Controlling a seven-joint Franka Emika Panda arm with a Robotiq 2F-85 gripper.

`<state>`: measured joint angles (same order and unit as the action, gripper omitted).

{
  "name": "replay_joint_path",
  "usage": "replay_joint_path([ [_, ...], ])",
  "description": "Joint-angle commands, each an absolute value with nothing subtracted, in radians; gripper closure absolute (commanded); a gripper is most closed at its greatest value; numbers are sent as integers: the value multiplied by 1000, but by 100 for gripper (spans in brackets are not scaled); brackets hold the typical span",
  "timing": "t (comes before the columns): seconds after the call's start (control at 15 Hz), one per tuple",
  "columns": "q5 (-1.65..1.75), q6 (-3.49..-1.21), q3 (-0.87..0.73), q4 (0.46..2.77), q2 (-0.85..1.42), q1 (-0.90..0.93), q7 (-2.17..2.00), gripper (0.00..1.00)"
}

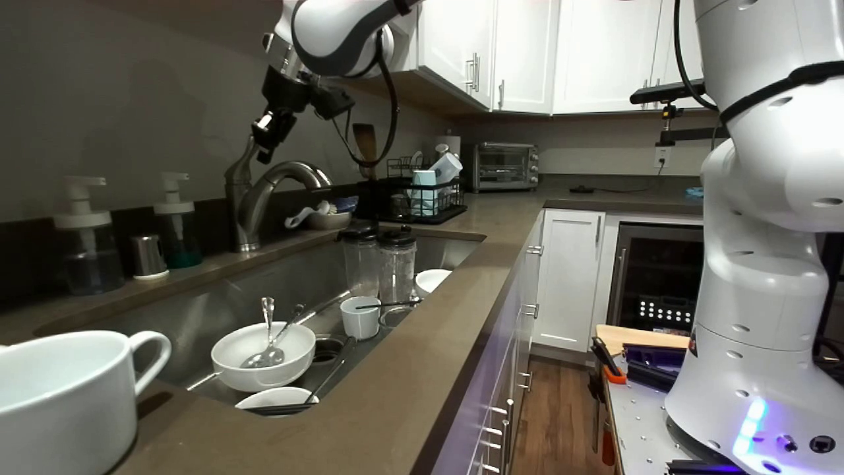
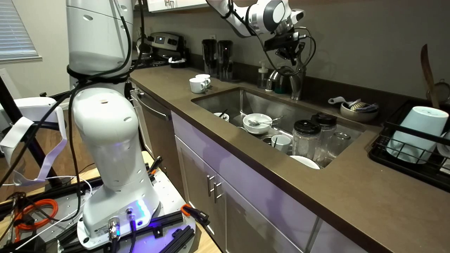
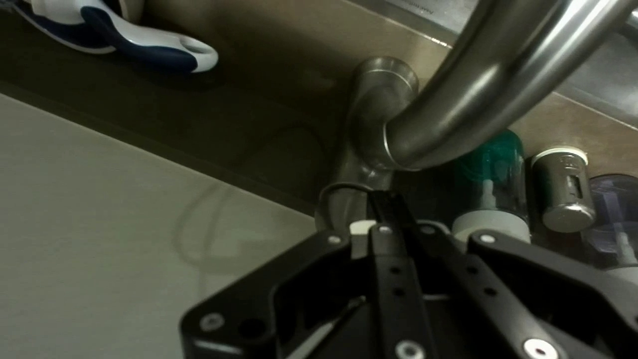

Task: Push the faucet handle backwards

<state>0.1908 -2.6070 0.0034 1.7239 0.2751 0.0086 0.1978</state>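
Item 1. My black two-fingered claw [image 3: 388,199], carried by the white jointed arm [image 1: 336,36], the only one I have. Fingers together, nothing I can make out between them; pointing down, aslant.

Item 2. The short, thin, brushed-metal faucet handle [image 1: 246,156]. Location: up on the silver faucet body [image 1: 237,204], just beside the claw, toward the plain grey wall [image 3: 124,259]. Long axis: close to upright, slightly leaning. Contact: not settled; in both exterior views the two overlap or nearly meet, and I cannot tell if they touch.

Working relation. Claw stands on the side of the rectangular stainless-steel sink [image 2: 270,105], handle next, wall last. I read "backwards" as wallward, so I judge the push should run that way, square across the handle's axis, no grasp needed. Hazard, in my judgement: tips sliding off so slim a handle.

Item 3. Arched brushed-silver gooseneck spout [image 3: 458,114], near, reaching out over the sink.

Item 4. Clear, white-topped soap dispenser [image 3: 493,164] with green liquid, beside the faucet body.

Item 5. Black wire dish rack [image 1: 452,215], well apart, on the brown tabletop [image 2: 397,203] past the sink's end.

Item 6. Silver toaster oven [image 1: 504,165], farthest catalogued, in the corner beyond the rack.
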Motion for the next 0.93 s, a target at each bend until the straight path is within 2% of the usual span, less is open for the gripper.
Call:
replay_joint_path([
  [0.0,222,-2643,-9,1732,268,20,165,99],
  [0.87,223,-2745,-20,1691,320,14,179,99],
])
